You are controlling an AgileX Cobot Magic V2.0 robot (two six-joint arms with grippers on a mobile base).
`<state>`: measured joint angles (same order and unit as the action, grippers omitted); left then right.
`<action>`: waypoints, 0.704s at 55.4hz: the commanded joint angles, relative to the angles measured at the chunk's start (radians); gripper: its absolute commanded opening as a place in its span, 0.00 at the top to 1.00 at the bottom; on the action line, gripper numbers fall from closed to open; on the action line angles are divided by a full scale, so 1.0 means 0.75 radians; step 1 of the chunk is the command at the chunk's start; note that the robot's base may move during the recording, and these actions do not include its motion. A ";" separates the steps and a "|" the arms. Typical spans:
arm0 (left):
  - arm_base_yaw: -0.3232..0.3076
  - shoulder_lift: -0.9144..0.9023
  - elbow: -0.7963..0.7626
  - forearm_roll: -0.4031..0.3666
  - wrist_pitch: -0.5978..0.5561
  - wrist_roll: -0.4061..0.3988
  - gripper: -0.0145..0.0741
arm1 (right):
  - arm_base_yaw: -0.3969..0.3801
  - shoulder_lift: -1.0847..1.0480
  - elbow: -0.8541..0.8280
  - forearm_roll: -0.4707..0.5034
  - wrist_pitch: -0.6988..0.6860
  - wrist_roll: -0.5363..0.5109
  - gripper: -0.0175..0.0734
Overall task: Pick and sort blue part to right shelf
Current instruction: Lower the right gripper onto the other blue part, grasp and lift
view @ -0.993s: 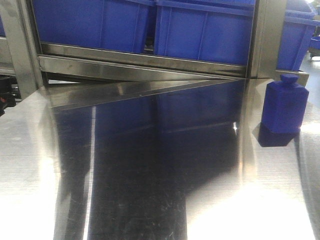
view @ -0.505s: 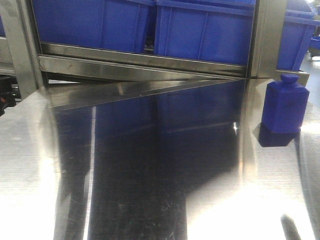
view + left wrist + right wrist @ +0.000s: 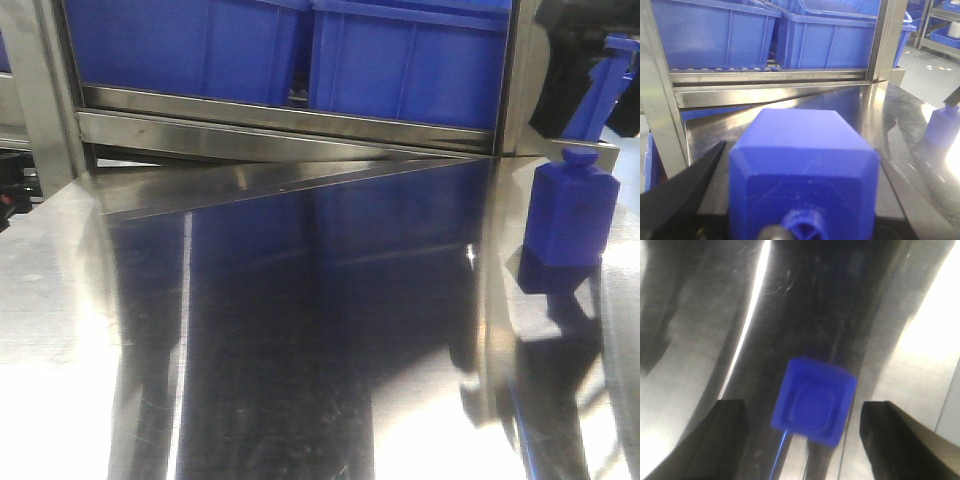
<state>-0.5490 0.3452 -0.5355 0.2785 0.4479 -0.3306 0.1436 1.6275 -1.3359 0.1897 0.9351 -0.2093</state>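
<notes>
A blue bottle-shaped part (image 3: 570, 212) stands upright on the steel table at the right, in front of the right shelf (image 3: 280, 122) with its blue bins (image 3: 400, 60). My right gripper (image 3: 590, 78) hangs just above this part. In the right wrist view the right gripper (image 3: 804, 407) is open, with the part's top (image 3: 814, 402) below and between its dark fingers (image 3: 730, 432), apart from both. My left gripper (image 3: 799, 147) is shut on a second blue part (image 3: 802, 170), which fills the gap between its fingers. The left gripper is out of the front view.
The steel table (image 3: 300, 330) is shiny and mirrors the shelf. A steel upright (image 3: 525, 70) stands just behind the standing part, and another (image 3: 40, 90) at the left. The shelf's front rail (image 3: 770, 92) lies ahead of the left gripper.
My right gripper has come into the front view at the top right, above the standing blue part, and its shadow now falls on the table. The part has not moved.
</notes>
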 commanded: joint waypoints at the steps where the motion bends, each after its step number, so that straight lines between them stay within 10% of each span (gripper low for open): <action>1: -0.010 0.009 -0.038 0.001 -0.122 -0.005 0.46 | -0.007 -0.009 -0.074 -0.005 -0.060 0.015 0.17; 31: -0.010 0.009 -0.038 0.001 -0.122 -0.005 0.46 | -0.007 0.196 -0.093 -0.006 0.026 0.051 0.18; 39: -0.010 0.009 -0.038 0.001 -0.122 -0.005 0.46 | -0.007 0.195 -0.093 -0.006 0.056 0.051 0.39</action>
<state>-0.5490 0.3452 -0.5355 0.2785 0.4479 -0.3306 0.1436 1.8205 -1.3728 0.1819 0.9695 -0.1699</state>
